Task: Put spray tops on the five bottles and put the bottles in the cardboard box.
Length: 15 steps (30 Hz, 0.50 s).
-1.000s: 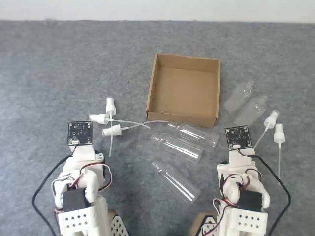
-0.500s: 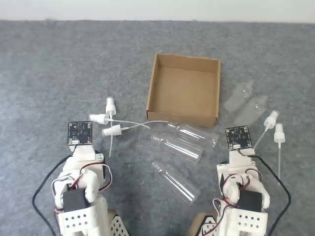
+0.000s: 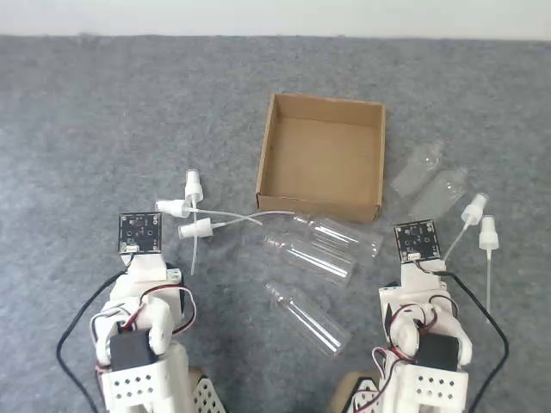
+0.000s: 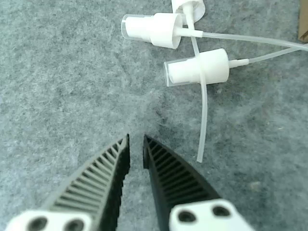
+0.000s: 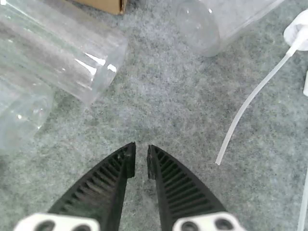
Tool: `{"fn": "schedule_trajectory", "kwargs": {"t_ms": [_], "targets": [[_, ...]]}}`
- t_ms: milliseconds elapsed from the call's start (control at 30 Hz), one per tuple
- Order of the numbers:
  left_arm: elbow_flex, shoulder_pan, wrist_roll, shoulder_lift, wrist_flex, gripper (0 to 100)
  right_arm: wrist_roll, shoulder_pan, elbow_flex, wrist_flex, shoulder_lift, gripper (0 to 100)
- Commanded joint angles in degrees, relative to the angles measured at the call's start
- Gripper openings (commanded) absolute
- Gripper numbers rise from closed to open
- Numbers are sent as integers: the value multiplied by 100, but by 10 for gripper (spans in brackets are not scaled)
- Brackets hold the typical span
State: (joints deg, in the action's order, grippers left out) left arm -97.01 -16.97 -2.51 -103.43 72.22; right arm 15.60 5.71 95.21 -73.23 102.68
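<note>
The open cardboard box point(image 3: 323, 155) sits at the table's middle back. Three clear bottles point(image 3: 310, 256) lie on their sides just in front of it, and two more bottles point(image 3: 428, 181) lie to its right. Three white spray tops point(image 3: 194, 217) with crossed tubes lie left of the box; two spray tops point(image 3: 480, 222) lie at the far right. My left gripper point(image 4: 136, 139) hovers slightly open and empty over bare carpet, short of the spray tops point(image 4: 197, 67). My right gripper point(image 5: 141, 147) is shut and empty, between a lying bottle point(image 5: 62, 48) and a spray tube point(image 5: 255, 96).
Grey carpet covers the whole table. The left arm point(image 3: 140, 284) and right arm point(image 3: 422, 297) stand folded at the front edge. A corner of the box point(image 5: 103, 5) appears in the right wrist view, with another bottle's base point(image 5: 216, 21) nearby.
</note>
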Motion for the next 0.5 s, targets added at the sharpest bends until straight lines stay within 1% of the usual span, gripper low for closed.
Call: {"fn": "schedule_trajectory", "kwargs": {"t_ms": [0,367,467], "targets": [[48,-18,-18,-123,18,44,-18,13,132,-31,-40,10],[48,9,-26,-123,18,45,-18,4,132,-31,-40,10],[48,9,-44,-123,-193,47,-18,4,132,-31,-40,11]]}}
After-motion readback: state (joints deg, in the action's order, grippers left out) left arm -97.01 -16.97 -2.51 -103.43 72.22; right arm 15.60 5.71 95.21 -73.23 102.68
